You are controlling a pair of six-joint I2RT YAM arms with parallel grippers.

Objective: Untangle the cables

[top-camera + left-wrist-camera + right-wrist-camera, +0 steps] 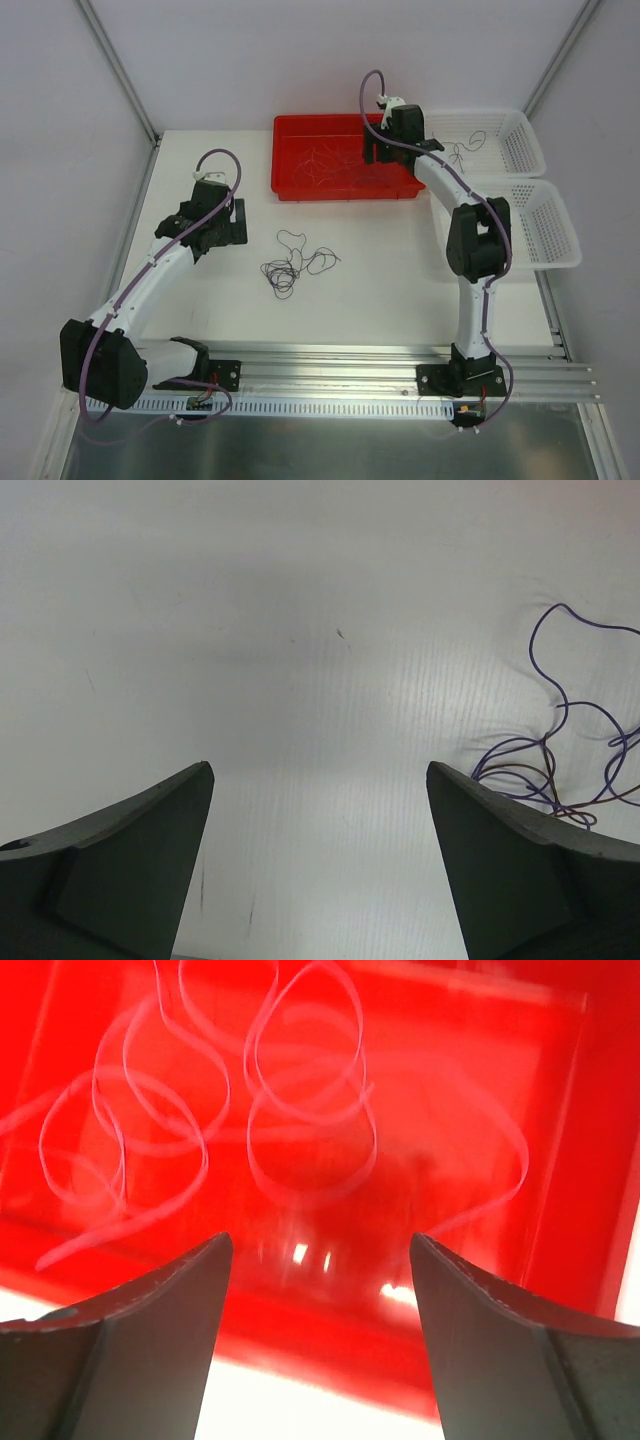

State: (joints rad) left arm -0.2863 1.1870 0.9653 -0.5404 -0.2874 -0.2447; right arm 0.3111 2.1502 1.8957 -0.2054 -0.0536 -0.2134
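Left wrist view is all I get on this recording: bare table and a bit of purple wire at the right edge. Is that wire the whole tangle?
Observer: No. In the top view the cables are a loose bunch in the middle of the table, off to the side of the left gripper, with loops spreading away from the knot.
Operator: Where is the other arm?
Observer: The right gripper hangs over the red tray at the far side, open, with nothing between its fingers.
Operator: Is that tray holding anything?
Observer: Yes, thin pale strands lie in loose curls on its floor.
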